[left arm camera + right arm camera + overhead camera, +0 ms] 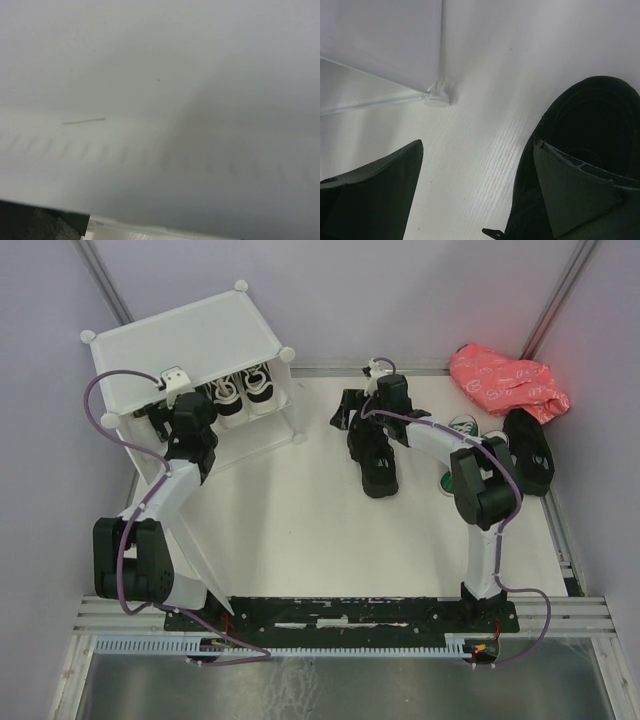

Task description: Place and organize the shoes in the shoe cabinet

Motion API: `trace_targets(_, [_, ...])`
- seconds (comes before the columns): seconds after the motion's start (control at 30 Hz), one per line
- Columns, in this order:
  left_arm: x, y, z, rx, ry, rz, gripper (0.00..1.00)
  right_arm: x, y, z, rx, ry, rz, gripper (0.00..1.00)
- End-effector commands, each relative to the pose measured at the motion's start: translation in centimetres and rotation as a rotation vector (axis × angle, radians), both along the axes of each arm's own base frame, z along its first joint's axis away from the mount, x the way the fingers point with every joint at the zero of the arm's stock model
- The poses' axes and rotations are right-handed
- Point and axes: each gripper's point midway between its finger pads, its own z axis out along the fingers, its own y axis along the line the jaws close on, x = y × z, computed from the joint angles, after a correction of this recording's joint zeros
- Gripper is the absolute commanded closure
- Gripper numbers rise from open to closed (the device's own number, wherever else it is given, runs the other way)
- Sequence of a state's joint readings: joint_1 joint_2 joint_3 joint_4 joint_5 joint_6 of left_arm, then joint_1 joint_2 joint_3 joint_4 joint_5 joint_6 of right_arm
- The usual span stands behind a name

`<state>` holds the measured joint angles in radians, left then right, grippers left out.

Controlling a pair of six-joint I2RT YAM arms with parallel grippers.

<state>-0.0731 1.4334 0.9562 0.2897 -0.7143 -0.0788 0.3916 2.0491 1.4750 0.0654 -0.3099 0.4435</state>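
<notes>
The black shoe is lying on the surface right of the shoe cabinet. It is probably light and soft-walled. The right pincer is gaping wide and empty, straddling the shoe's collar, the likeliest hold. The left pincer is pressing up against the cabinet; I cannot tell its state.

This is a robot test cell in a lab: a white ribbed plastic worktop is boxed in by plain pale lilac wall panels held in silver aluminium frame bars. Two black-and-white jointed robot arms trailing purple cables are bolted to a black perforated metal base plate on silver slotted rails at its near edge. A boxy white translucent plastic cube cabinet, loose black shoes and a crumpled pink plastic bag sit straight on it.
</notes>
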Motion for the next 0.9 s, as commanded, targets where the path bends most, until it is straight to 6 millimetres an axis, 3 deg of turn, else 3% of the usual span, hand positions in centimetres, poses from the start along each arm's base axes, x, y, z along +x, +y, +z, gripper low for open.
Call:
trace_targets(0.0, [0.2, -0.4, 7.9, -0.061, -0.181, -0.055, 0.01, 0.1, -0.8, 5.8, -0.024, -0.103, -0.006, 0.01])
trace_targets(0.2, [-1.4, -3.4, 8.2, -0.195, -0.154, -0.205, 0.01, -2.1, -2.9, 6.1, -0.141, -0.060, -0.049, 0.01])
trace_targets(0.37, [-3.6, -6.7, 9.1, -0.309, -0.154, -0.365, 0.01, -5.2, -5.0, 6.8, -0.325, -0.036, -0.087, 0.01])
trace_targets(0.57, [-6.1, -10.3, 10.8, -0.423, -0.165, -0.529, 0.00, -9.9, -6.1, 7.9, -0.507, -0.035, -0.137, 0.01])
trace_targets(0.73, [-8.4, -12.9, 12.5, -0.472, -0.148, -0.635, 0.06, -13.6, -6.6, 4.2, -0.580, 0.066, -0.137, 0.01])
trace_targets(0.87, [-10.2, -14.1, 13.2, -0.499, -0.153, -0.692, 0.09, -14.2, -6.6, 1.8, -0.573, 0.091, -0.125, 0.00])
